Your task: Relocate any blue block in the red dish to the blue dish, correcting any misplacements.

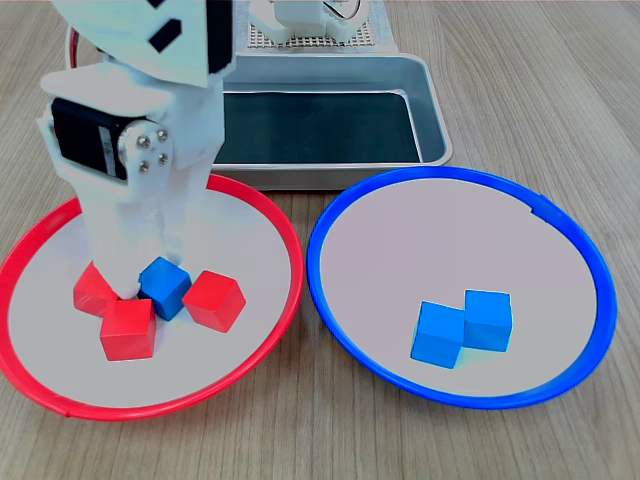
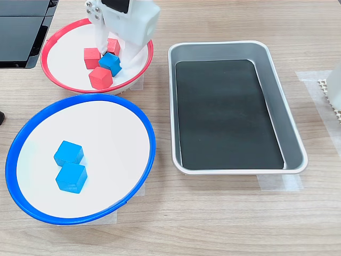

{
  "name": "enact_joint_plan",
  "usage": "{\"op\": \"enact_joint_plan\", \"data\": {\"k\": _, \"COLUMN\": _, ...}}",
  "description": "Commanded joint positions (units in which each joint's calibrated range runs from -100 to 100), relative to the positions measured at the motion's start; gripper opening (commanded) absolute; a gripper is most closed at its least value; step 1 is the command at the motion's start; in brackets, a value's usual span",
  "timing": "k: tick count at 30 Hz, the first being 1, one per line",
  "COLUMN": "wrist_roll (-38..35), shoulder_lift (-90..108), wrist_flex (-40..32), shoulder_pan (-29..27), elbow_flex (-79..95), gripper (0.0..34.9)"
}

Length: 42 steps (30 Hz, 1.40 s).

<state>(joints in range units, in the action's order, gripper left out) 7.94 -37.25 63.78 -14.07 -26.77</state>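
In the first exterior view, the pincer [image 1: 135, 285] reaches down into the red dish [image 1: 262, 215], its white fingers ending just beside the blue block [image 1: 164, 287]. Whether they grip the block or only flank it I cannot tell; the tips are hidden behind the cubes. Three red cubes [image 1: 128, 328] crowd the blue block, touching or nearly touching it. A clean grasp would likely call for closing squarely on the blue block alone and lifting straight up, so no red neighbour gets dragged along.

In the second exterior view, the blue block [image 2: 110, 63] sits in the red dish [image 2: 53, 80] among the red cubes [image 2: 99, 77], with the pincer [image 2: 114, 50] over it. The blue dish [image 2: 139, 120], just beside the red dish, already holds two blue cubes [image 2: 70, 165], with bare floor around them for a drop. A metal tray [image 2: 282, 101] stands on the tabletop [image 2: 213, 213] on the second exterior view's right, off the likely path.
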Motion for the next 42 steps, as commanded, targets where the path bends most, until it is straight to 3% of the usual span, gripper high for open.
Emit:
{"op": "enact_joint_plan", "data": {"k": 1, "wrist_roll": 0.3, "shoulder_lift": 1.1, "wrist_flex": -0.8, "shoulder_pan": 0.1, "elbow_flex": -0.1, "gripper": 12.5}}
{"op": "enact_joint_plan", "data": {"k": 19, "wrist_roll": 2.7, "shoulder_lift": -0.5, "wrist_flex": -4.5, "shoulder_pan": 1.9, "elbow_flex": 1.5, "gripper": 12.4}}
{"op": "enact_joint_plan", "data": {"k": 34, "wrist_roll": 3.2, "shoulder_lift": -0.8, "wrist_flex": -8.2, "shoulder_pan": -0.2, "elbow_flex": 3.4, "gripper": 11.7}}
{"op": "enact_joint_plan", "data": {"k": 37, "wrist_roll": 3.3, "shoulder_lift": -0.6, "wrist_flex": -8.9, "shoulder_pan": -0.5, "elbow_flex": 4.1, "gripper": 11.1}}
{"op": "enact_joint_plan", "data": {"k": 42, "wrist_roll": 3.3, "shoulder_lift": -0.7, "wrist_flex": -10.1, "shoulder_pan": -1.1, "elbow_flex": 4.0, "gripper": 6.6}}
